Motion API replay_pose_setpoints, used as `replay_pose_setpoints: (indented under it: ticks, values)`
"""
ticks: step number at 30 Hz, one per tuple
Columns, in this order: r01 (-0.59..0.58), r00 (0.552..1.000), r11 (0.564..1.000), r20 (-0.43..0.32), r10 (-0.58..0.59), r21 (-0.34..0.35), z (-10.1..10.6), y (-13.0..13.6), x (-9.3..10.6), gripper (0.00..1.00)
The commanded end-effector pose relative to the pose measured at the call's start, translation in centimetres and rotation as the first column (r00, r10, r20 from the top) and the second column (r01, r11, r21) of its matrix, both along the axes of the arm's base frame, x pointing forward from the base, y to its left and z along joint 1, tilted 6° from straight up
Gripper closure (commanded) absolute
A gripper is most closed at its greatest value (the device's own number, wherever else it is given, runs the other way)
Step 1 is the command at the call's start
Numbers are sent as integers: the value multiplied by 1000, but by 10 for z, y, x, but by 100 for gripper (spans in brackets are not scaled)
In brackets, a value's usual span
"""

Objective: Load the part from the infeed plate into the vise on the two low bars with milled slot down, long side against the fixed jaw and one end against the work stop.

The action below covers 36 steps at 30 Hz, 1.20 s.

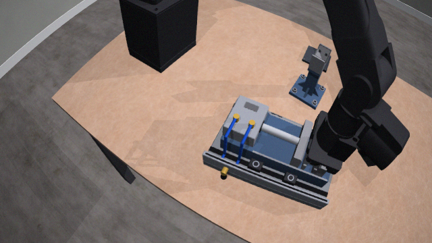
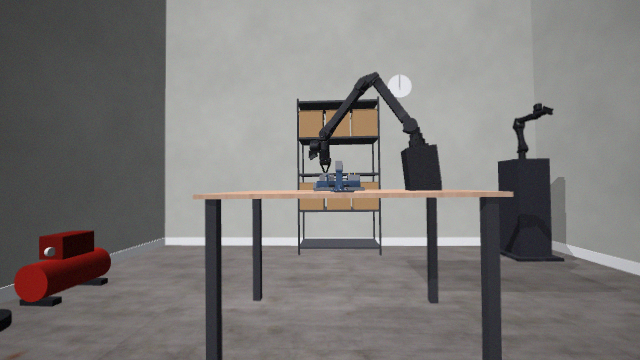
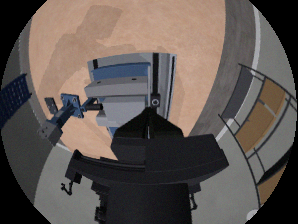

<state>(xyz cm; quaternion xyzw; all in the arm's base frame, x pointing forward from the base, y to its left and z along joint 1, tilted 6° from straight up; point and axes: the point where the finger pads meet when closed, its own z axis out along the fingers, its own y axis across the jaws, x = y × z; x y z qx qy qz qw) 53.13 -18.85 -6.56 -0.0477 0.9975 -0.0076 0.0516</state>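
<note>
My gripper [image 2: 325, 171] [image 3: 148, 110] is shut and empty, pointing down over the vise's clamp-side edge; in the top view my wrist hides most of the jaw gap. The vise stands open. The movable jaw [image 1: 302, 143] is on the cylinder's white rod [image 1: 280, 133]. The fixed jaw [image 3: 117, 89] shows one bolt hole in the wrist view. A grey block, apparently the part [image 3: 125, 105], lies between the jaws, close along the fixed jaw. The dark work stop [image 3: 94, 106] is near its far end; contact, exact seating and slot direction cannot be told.
The V-block stand [image 1: 316, 64] [image 3: 50, 131] rises beside the vise on a blue base [image 1: 307, 91]. The dark infeed plate [image 1: 308, 54] [image 3: 51, 105] is behind it, partly hidden. The cylinder body [image 1: 248, 111] carries yellow fittings and blue hoses. Two clamps [image 1: 256, 165] [image 1: 290, 177] edge the vise.
</note>
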Motion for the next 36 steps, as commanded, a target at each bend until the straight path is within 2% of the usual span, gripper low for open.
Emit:
replay_pose_setpoints:
  ticks: [1,36]
  values:
    - [-2,999,1000,34,2,-13,15,5,10,100]
    - [-2,999,1000,34,2,-13,15,15,10,100]
